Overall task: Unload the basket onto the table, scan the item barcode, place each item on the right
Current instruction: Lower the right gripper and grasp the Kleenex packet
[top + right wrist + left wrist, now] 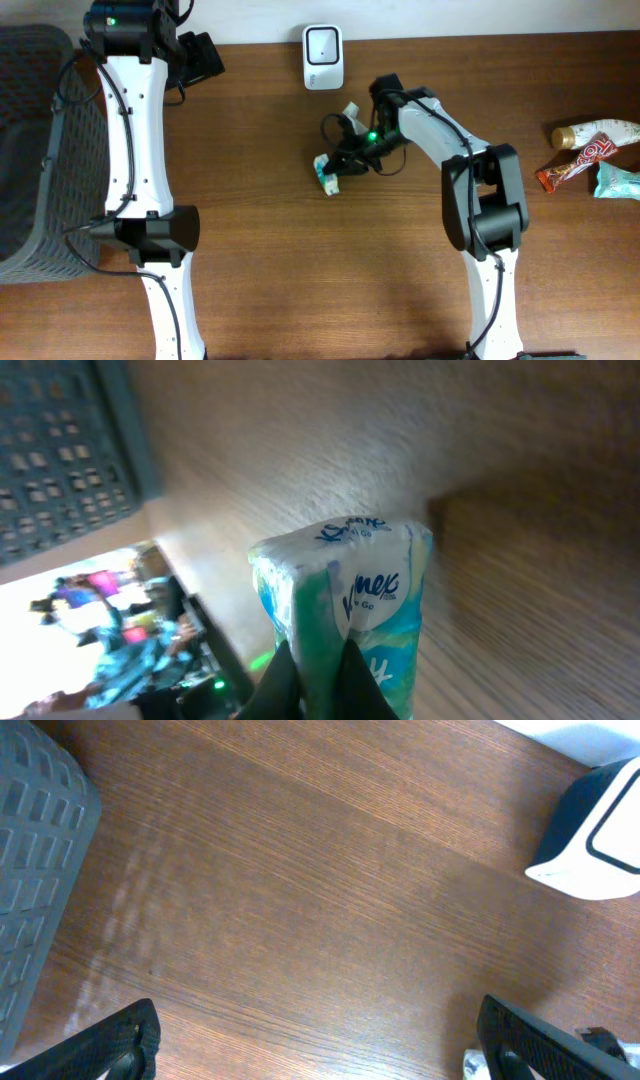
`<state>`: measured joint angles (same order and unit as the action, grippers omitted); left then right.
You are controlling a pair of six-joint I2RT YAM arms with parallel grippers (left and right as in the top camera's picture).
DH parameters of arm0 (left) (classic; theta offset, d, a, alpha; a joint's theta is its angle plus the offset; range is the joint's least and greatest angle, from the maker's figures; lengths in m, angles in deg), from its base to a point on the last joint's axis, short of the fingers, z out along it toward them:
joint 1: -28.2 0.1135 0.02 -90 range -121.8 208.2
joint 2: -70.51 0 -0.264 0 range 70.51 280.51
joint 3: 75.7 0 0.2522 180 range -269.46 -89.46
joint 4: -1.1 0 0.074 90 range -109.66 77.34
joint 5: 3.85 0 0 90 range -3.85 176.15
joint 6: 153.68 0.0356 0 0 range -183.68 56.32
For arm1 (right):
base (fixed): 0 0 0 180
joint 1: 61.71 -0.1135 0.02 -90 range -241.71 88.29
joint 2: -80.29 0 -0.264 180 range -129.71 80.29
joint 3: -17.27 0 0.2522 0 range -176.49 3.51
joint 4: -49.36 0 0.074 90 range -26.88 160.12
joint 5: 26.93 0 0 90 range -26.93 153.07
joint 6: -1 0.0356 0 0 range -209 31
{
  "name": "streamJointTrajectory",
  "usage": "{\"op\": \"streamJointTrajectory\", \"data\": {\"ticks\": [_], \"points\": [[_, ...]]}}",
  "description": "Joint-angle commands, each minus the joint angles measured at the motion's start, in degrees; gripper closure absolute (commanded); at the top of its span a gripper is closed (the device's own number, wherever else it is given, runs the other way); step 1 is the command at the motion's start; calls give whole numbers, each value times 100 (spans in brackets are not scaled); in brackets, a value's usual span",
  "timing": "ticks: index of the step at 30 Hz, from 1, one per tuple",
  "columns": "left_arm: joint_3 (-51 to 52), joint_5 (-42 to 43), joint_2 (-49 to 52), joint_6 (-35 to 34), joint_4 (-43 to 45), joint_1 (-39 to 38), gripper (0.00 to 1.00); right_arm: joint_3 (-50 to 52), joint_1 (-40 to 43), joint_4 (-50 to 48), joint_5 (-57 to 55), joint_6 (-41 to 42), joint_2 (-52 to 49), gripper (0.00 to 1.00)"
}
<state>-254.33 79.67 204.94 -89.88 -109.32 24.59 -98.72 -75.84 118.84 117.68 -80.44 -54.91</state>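
Right gripper (338,164) pinches the tissue pack (327,175) at mid-table.
Its fingers are closed tight on the Kleenex pack, just near of the white scanner (323,56). The left gripper (318,1042) hangs wide open, holding nothing, beside the grey basket (40,150) at the left edge. Snack packets (590,152) lie far right.

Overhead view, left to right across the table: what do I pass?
Grey basket → left arm → Kleenex pack, held by the right gripper → right arm → red snack bar. Scanner omitted: same column as the pack.
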Motion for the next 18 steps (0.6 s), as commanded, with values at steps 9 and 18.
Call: {"op": "streamJointTrajectory", "data": {"ticks": [9, 18], "points": [[-17, -66, -31, 13, -7, 4, 1, -138, 1054, 815, -1493, -63, 42, 58], [-17, -66, -28, 11, -7, 4, 1, -973, 719, 1502, -2017, -754, 179, 57]]}}
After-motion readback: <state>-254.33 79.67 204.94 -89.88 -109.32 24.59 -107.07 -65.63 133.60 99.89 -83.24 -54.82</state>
